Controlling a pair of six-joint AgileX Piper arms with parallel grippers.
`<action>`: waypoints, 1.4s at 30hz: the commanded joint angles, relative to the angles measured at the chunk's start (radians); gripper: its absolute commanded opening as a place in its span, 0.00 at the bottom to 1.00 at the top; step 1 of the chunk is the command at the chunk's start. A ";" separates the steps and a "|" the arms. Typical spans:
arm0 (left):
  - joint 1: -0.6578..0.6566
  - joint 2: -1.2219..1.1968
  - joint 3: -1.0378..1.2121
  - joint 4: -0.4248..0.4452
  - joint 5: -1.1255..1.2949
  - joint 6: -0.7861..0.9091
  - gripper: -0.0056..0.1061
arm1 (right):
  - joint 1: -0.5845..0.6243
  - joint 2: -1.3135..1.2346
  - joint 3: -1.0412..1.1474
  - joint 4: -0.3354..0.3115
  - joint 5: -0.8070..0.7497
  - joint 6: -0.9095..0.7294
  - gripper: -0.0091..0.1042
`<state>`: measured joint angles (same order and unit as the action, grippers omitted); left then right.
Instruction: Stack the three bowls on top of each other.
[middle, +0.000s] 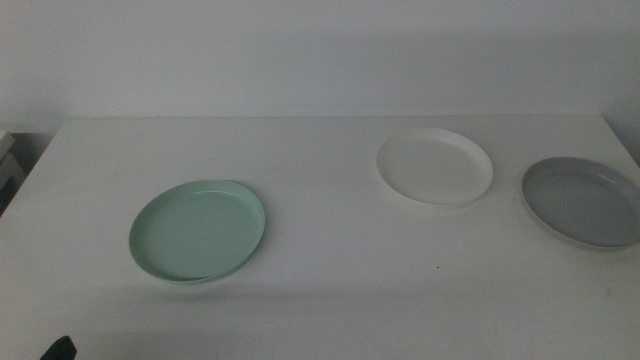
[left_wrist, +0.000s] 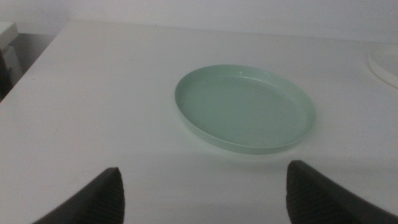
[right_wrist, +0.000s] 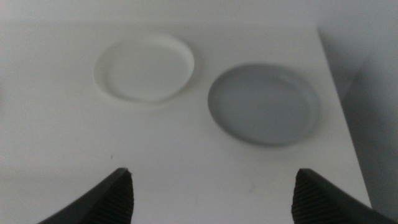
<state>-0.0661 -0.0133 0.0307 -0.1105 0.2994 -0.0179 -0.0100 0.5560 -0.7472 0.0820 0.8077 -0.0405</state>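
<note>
Three bowls lie apart on the white table. The mint green bowl (middle: 198, 232) (left_wrist: 245, 107) is at the front left. The white bowl (middle: 435, 167) (right_wrist: 144, 67) sits further back on the right, and the grey bowl (middle: 585, 202) (right_wrist: 264, 102) is beside it at the right edge. My left gripper (left_wrist: 202, 196) hangs open short of the green bowl, with nothing between its jaws; only a dark tip (middle: 58, 350) shows at the bottom left of the middle view. My right gripper (right_wrist: 211, 196) is open and empty, back from the white and grey bowls, and out of the middle view.
The grey bowl lies close to the table's right edge (right_wrist: 341, 118). A white shelf-like object (middle: 8, 165) (left_wrist: 7, 37) stands off the table's left side. A pale wall runs behind the table's far edge. A rim of the white bowl (left_wrist: 385, 67) shows in the left wrist view.
</note>
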 joint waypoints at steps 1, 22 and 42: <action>-0.001 -0.014 0.006 -0.012 -0.078 -0.009 0.78 | -0.008 0.099 -0.112 -0.009 0.024 0.000 0.67; -0.001 -0.014 0.006 -0.012 -0.078 -0.009 0.78 | -0.253 0.870 -0.656 0.158 0.028 -0.009 0.67; -0.001 -0.014 0.006 -0.012 -0.078 -0.009 0.78 | -0.353 1.383 -0.733 0.041 -0.116 -0.062 0.53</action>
<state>-0.0661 -0.0133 0.0307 -0.1105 0.2994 -0.0169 -0.3573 1.9764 -1.4458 0.1348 0.7389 -0.0865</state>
